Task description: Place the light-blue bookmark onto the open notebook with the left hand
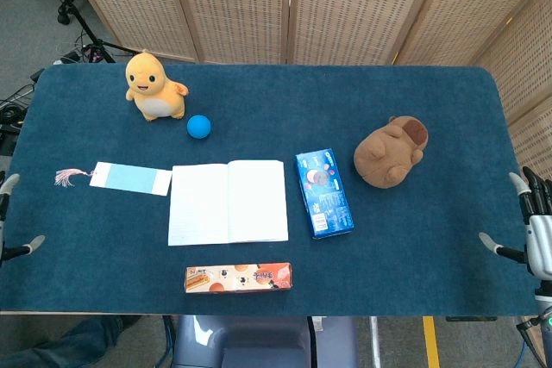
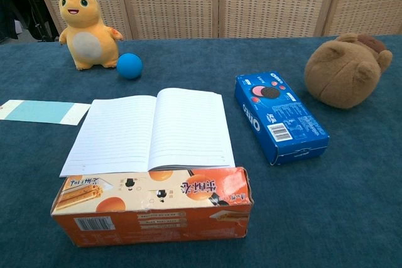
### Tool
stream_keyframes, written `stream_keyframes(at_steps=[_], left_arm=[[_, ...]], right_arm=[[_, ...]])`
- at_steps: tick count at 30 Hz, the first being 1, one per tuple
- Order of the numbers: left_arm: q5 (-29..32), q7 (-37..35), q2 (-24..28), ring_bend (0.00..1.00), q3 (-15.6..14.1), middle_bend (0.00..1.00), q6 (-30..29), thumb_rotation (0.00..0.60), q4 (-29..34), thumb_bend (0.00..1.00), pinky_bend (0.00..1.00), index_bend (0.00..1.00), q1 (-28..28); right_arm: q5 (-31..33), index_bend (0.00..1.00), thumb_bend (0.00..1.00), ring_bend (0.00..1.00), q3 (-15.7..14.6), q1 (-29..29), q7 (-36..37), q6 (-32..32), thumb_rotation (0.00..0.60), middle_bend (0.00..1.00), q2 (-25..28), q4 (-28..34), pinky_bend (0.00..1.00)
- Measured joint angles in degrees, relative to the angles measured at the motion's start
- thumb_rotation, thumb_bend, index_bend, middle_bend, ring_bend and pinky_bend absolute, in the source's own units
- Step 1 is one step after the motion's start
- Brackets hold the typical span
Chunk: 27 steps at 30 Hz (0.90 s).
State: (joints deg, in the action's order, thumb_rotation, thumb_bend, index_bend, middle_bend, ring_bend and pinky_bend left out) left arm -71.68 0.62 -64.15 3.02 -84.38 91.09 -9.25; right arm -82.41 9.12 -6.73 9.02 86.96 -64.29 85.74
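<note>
Nothing picked up yet — the flat light-blue paper bookmark [image 1: 129, 178] with its pink tassel lies on the dark-blue felt worktop [image 1: 414, 290], just left of the open white lined notebook [image 1: 228, 202], its near end almost touching the page edge. The left hand [image 1: 10, 221] sits at the worktop's far-left edge, left of the notebook and well clear of the bookmark; only a couple of its fingers [image 1: 33, 242] show, apart and holding nothing. The right hand [image 1: 528, 226] waits at the opposite edge, far right of the notebook, fingers spread, idle. So this looks like the very start: the reach is the step in hand. Next move, as I read it — bring the left hand in toward the notebook, down over the bookmark, and get a pinch on a thin flat card lying flush on felt, which will want a careful edge grip before the short carry onto the pages.
</note>
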Motion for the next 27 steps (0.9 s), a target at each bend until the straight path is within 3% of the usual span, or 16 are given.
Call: stream_keyframes(at_steps=[6, 11, 18, 22, 27], left_arm=[[-1.18, -1.69, 0.33, 0.0, 0.57, 0.0, 0.83, 0.6, -0.95, 0.0, 0.0, 0.0, 0.26], [-1.69, -2.8, 1.13, 0.0, 1.5, 0.0, 5.89, 0.6, -1.74, 0.0, 0.0, 0.0, -2.42], [-1.09, -6.54, 1.99, 0.0, 4.04, 0.0, 21.93, 0.6, -5.38, 0.0, 0.0, 0.0, -11.38], [0.61, -7.6, -0.07, 0.0, 5.55, 0.0, 32.22, 0.6, -12.19, 0.0, 0.0, 0.0, -17.84], [3.01, -7.29, -4.43, 0.0, 6.4, 0.0, 40.62, 0.6, -20.43, 0.0, 0.0, 0.0, -23.79]], right_arm=[[-0.37, 0.0, 0.0, 0.0, -0.21, 0.06, -0.54, -0.26, 0.6, 0.0, -0.29, 0.6, 0.0], [-0.27, 0.0, 0.0, 0.0, -0.23, -0.22, -0.56, -0.97, 0.6, 0.0, -0.3, 0.78, 0.0], [0.57, 0.0, 0.0, 0.0, -0.21, -0.88, -1.41, -2.57, 0.6, 0.0, -0.63, 0.58, 0.0], [1.54, 0.0, 0.0, 0.0, 0.04, -1.19, -1.83, -3.47, 0.6, 0.0, -0.91, 0.24, 0.0], [2.81, 0.0, 0.0, 0.0, 0.35, -1.7, -2.36, -4.82, 0.6, 0.0, -1.32, -0.35, 0.0]])
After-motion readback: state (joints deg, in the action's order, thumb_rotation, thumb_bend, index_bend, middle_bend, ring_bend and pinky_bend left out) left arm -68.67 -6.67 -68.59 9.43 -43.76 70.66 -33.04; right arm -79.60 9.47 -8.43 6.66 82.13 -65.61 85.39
